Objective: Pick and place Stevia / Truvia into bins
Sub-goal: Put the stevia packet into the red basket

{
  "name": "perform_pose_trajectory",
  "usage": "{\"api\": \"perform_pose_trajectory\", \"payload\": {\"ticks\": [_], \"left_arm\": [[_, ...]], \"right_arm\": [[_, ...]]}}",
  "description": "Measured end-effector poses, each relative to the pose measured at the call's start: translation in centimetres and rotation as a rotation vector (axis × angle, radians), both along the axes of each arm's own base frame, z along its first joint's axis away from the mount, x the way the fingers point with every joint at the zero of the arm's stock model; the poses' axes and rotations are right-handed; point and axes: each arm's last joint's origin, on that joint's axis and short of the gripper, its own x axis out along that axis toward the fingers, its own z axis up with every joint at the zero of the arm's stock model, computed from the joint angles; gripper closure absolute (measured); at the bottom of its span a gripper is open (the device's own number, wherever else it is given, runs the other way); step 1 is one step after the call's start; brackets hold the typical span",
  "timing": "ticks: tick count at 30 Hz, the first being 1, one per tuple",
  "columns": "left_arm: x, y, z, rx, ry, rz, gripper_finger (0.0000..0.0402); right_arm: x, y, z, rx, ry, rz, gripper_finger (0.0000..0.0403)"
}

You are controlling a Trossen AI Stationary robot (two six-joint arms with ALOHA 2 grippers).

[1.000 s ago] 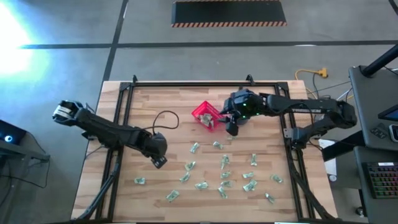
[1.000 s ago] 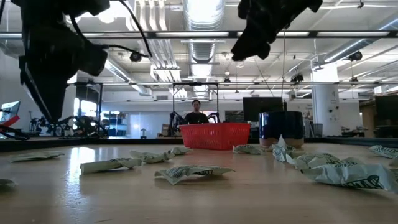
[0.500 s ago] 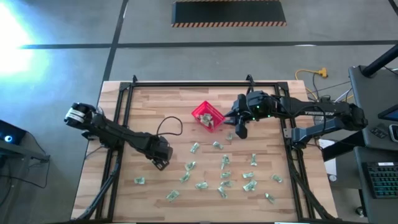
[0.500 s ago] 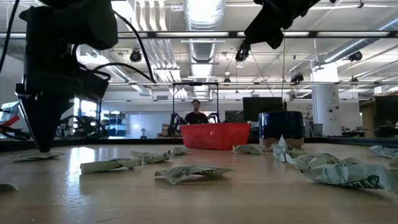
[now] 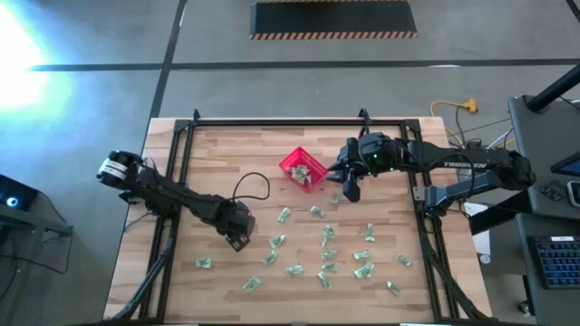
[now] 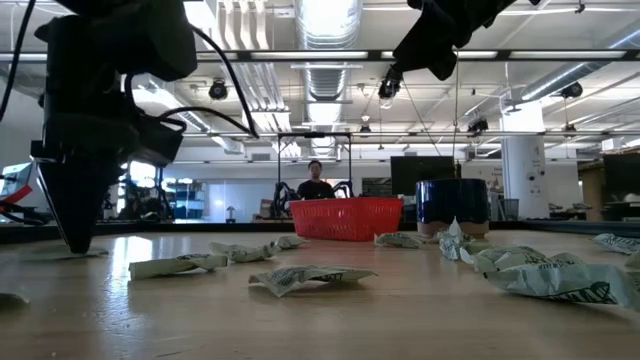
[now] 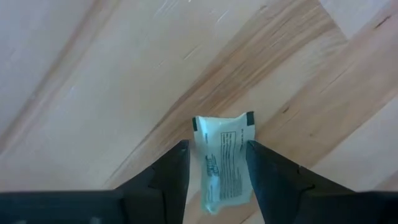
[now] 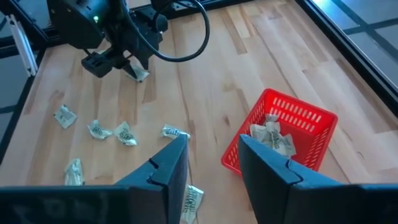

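Note:
Many pale green and white Stevia sachets (image 5: 326,255) lie flat and scattered on the wooden table. The red basket (image 5: 302,170) stands at the far middle and holds a few sachets (image 8: 272,135). My left gripper (image 5: 237,239) points straight down at the table's left part, its tips at the tabletop (image 6: 76,244). It is open, with one finger on each side of a lone sachet (image 7: 222,163). My right gripper (image 5: 350,192) hangs open and empty in the air, just right of the basket. My left gripper comes from above, pointing down. Its two fingers (image 7: 176,171) stand close along the two long sides of the sachet (image 7: 205,155), which lies flat on the table. I cannot tell whether they touch it.
A dark blue mug (image 6: 452,206) stands close to the right of the basket (image 6: 345,218). A black metal frame (image 5: 186,145) runs along the table's left, far and right edges. A black cable (image 5: 249,186) loops by my left arm. A person (image 6: 316,184) sits far behind the table.
My left gripper has come down to the tabletop, moving a little toward the table's right, and now stands over the lone sachet. My right gripper has risen a little beside the basket, then kept still.

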Motion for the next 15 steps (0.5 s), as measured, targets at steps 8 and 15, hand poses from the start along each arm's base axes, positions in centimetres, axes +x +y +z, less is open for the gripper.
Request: {"api": "perform_pose_trajectory", "payload": {"ticks": [8,15], "left_arm": [[0.21,-0.12,-0.16,-0.021,-0.009,-0.029,0.0341],[0.32,-0.13,0.41,-0.034,-0.030,-0.031,0.0396]], "right_arm": [[0.00,0.01,0.00,0.001,0.000,-0.001,0.0276],[0.03,0.32,-0.06,0.006,0.002,0.009,0.0274]]}}
